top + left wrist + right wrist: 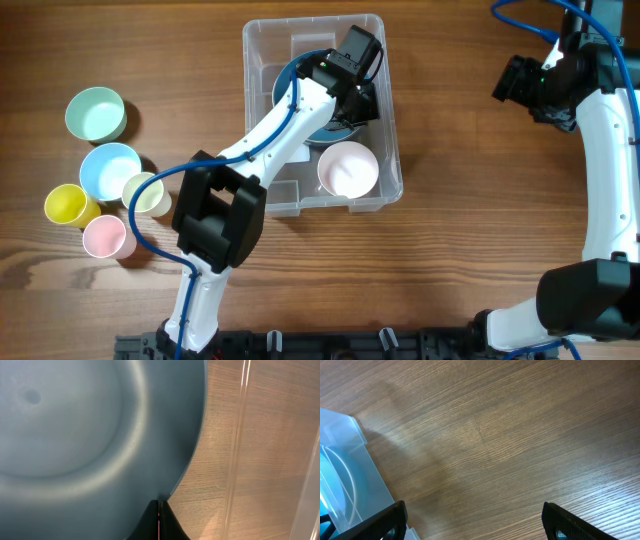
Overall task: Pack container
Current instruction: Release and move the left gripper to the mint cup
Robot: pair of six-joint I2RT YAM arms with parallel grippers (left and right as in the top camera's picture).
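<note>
The clear container point(258, 60) stands at the table's far middle. Inside it lie a blue-grey bowl point(284, 84) and a pale pink bowl point(347, 168) near the front right corner. My left gripper point(356, 100) reaches down into the container and is shut on the blue-grey bowl's rim. In the left wrist view the bowl point(75, 425) fills the left side, the shut jaws point(159, 510) pinch its edge, and the container's clear wall point(239, 435) runs along the right. My right gripper point(512, 82) is open and empty over bare table to the right; its fingers point(475, 520) are spread wide, and the container's corner point(345, 475) shows at the left.
Left of the container stand a mint bowl point(96, 113), a light blue bowl point(110, 170), a pale green cup point(147, 193), a yellow cup point(66, 205) and a pink cup point(105, 237). The left arm crosses the container's front left side.
</note>
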